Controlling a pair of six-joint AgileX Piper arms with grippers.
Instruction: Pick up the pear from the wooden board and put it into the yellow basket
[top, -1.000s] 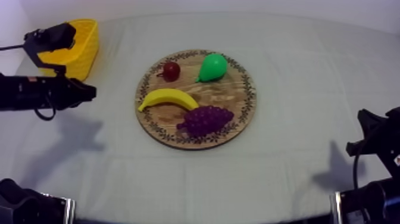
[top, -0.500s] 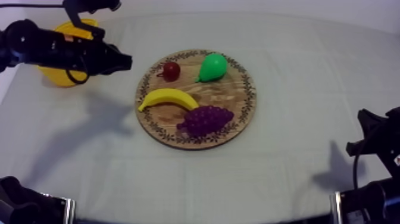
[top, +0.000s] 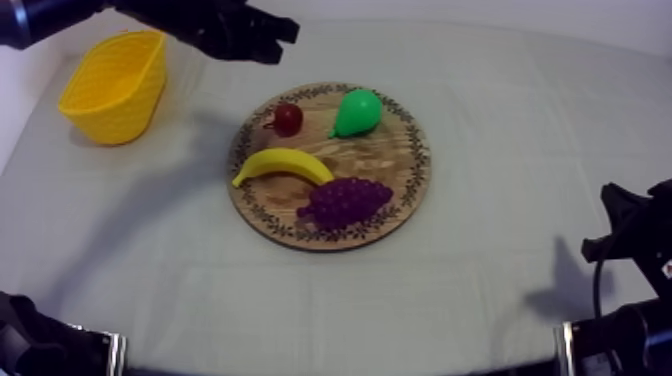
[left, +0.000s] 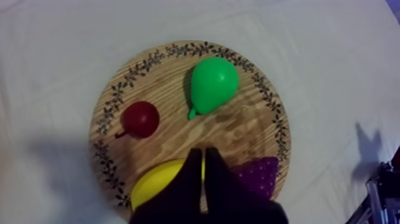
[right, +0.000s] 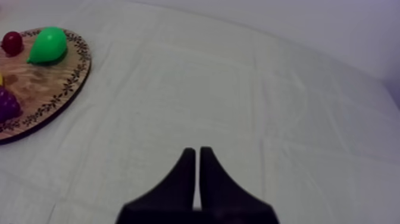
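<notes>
On the board (top: 400, 170): pear (top: 356, 112) at far rim, clear above, bare wood round it. A small red fruit (top: 287, 119) lies near, apart from it. The banana (top: 283, 165) and grapes (top: 345, 200) crowd the board's near half. Open cloth all round the board lets me pass.

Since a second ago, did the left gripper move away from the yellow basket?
Yes. The left gripper has swung rightward from beside the yellow basket, past it, toward the far side of the wooden board.

A grey-white cloth (top: 520, 140) (lightly creased, softly shadowed) covers the table (top: 300, 300); a pale wall (top: 400, 8) stands behind.
</notes>
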